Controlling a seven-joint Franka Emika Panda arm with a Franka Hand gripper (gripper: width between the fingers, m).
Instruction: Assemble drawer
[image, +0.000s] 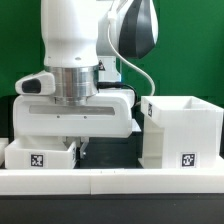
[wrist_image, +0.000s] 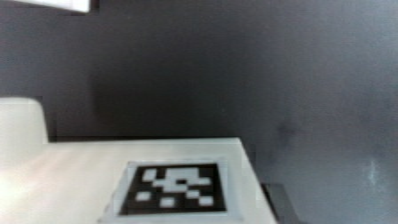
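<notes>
A shallow white tray (image: 40, 155) with a black-and-white tag lies at the exterior view's lower left, against the front rail. The tall boxy casing (image: 182, 132) stands at the right, its top open and a tag on its front. My gripper (image: 80, 150) is low over the dark table, right beside the tray's right end. Its fingers are light grey and mostly hidden under the wide white hand, so their gap does not show. The wrist view shows a white tray surface (wrist_image: 71, 170) with its tag (wrist_image: 175, 188) close below the camera. No fingers show there. A second tray is not in view.
The low white border rail (image: 110, 181) runs along the front of the table. The dark table mat (wrist_image: 231, 70) lies beyond the tray. Part of something white (wrist_image: 16, 120) shows at the wrist view's edge. A green wall stands behind the arm.
</notes>
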